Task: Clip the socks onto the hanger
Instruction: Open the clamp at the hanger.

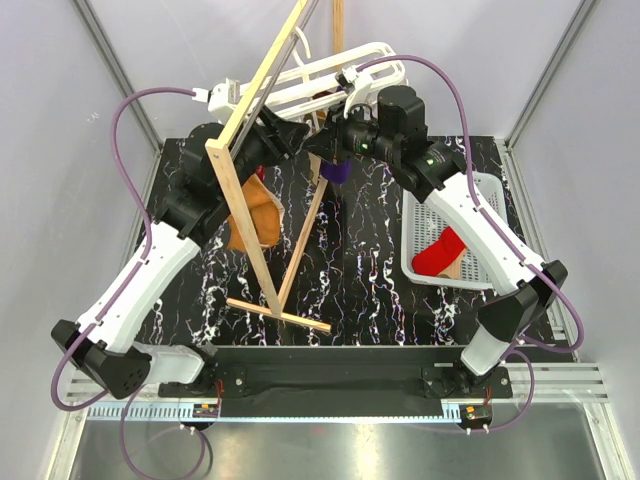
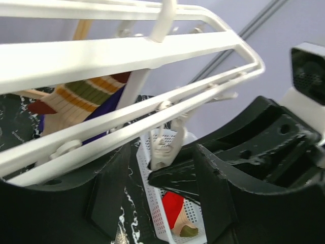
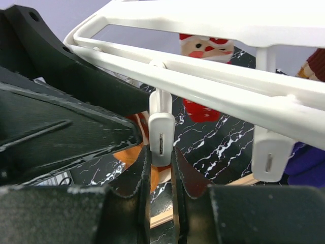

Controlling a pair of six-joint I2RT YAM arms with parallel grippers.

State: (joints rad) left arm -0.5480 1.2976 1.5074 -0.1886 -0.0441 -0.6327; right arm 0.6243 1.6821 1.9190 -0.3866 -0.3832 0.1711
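Note:
The white hanger (image 1: 330, 75) hangs from the wooden stand at the back; its bars fill the left wrist view (image 2: 127, 53) and the right wrist view (image 3: 213, 81). A striped sock (image 2: 81, 96) hangs clipped to it, with a purple sock (image 1: 335, 170) beside. My right gripper (image 3: 161, 155) is shut on the lower end of a white peg (image 3: 162, 134); it sits under the hanger (image 1: 332, 140). My left gripper (image 2: 162, 188) is open and empty, facing that peg (image 2: 162, 150), just left of the right one (image 1: 298, 135). A red sock (image 1: 440, 255) lies in the basket.
The white perforated basket (image 1: 485, 195) stands at the right, also seen in the left wrist view (image 2: 152, 203). The tall wooden A-frame stand (image 1: 250, 160) crosses the middle. An orange sock (image 1: 255, 220) hangs behind it. A Santa-patterned sock (image 3: 205, 48) hangs beyond the bars.

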